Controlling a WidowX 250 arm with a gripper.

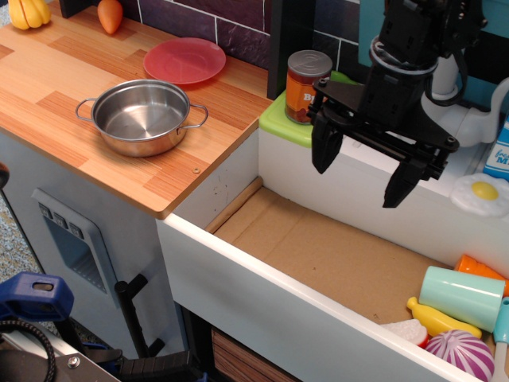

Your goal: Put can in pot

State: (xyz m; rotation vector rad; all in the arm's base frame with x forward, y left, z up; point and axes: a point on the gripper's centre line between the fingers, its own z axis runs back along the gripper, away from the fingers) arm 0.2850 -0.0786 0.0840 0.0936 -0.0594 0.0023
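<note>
Clearly the can (305,85) is not in the pot yet. It stands upright on a light green board (280,119) at the back corner of the white sink basin (238,286), next to the dark wall; its orange-red label and silver top are visible. The gripper (362,175) hangs just to the right of the can and a little in front of it, with its two black fingers (324,147) spread well apart and pointing downward. Nothing is between them, and they do not touch the can.

The pot (143,117) sits on the wooden bench (48,103) to the left, well apart from the can, and it is empty. Behind it lies a flat red plate (184,60).

In my judgement the task is only at its beginning: the grasp is not yet made, and the lifting, the carrying to the left across the corner of the basin, and the release into the pot are all left to do.

Further away, the basin holds a mint-green cup (461,297), a small banana (441,320) and a purple onion (460,352) in its right corner, and a toy fried egg (481,193) lies on the ledge at the right
</note>
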